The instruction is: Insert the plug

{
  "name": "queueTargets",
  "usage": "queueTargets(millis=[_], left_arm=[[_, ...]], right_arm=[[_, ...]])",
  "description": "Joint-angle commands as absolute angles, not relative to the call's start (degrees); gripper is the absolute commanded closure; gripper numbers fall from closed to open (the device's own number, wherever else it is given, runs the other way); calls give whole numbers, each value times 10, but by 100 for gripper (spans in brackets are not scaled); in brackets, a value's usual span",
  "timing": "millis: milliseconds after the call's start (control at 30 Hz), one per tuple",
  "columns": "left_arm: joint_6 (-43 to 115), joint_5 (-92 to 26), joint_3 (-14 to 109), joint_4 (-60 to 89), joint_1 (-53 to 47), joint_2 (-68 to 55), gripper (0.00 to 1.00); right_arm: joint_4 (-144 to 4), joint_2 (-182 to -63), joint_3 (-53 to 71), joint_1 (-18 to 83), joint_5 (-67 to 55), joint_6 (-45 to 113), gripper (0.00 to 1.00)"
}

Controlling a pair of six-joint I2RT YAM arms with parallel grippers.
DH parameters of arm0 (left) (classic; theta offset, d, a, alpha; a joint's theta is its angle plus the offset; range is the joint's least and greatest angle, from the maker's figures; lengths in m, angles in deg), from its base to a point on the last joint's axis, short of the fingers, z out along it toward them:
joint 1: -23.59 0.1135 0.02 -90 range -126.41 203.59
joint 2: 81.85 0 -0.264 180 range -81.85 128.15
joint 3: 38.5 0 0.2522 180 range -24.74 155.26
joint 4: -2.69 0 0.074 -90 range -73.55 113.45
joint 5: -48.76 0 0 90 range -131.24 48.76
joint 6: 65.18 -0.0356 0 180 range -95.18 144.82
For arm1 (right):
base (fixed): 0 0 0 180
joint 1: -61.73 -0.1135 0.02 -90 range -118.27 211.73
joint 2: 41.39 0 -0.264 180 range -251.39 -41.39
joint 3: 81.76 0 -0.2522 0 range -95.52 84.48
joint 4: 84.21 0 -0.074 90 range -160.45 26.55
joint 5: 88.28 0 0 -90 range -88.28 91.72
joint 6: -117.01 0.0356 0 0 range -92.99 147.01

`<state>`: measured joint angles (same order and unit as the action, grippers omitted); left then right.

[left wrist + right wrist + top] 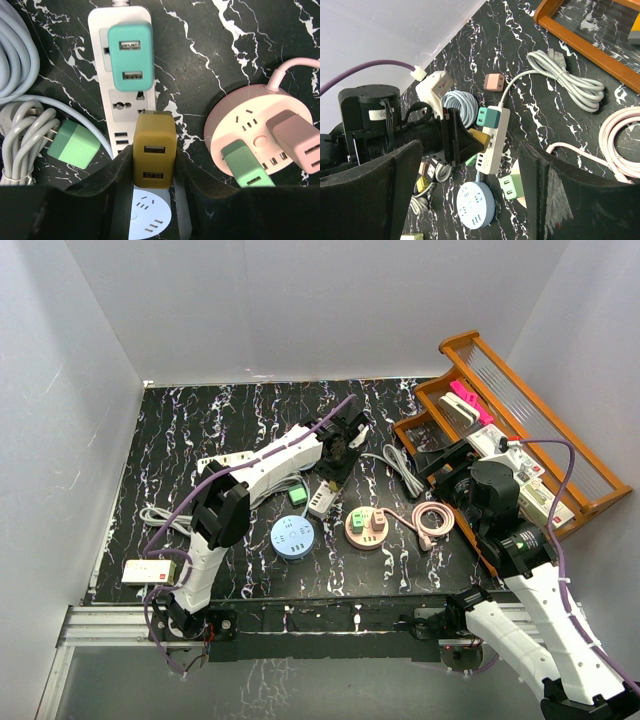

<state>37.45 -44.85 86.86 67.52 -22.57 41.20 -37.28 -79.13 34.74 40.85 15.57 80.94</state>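
Inside the left gripper (152, 172), pinched tight, sits a mustard-brown boxy plastic plug (153, 147) with two USB ports; right gripper (470, 150) spread, empty.

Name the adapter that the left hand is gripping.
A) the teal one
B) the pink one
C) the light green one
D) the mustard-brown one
D: in the left wrist view, the left hand is closed on the sides of the mustard-brown adapter, which it holds over the near end of the white power strip.
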Motion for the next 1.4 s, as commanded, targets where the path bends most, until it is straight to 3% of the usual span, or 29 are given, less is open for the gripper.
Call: queueTargets(millis=[0,1367], left_arm=[[373,-455,910,696,-219,417,100],[368,-395,761,580,-205,376,100]], right_arm=[[-386,-780,335,410,172,807,25],[-381,-796,335,410,184,800,24]])
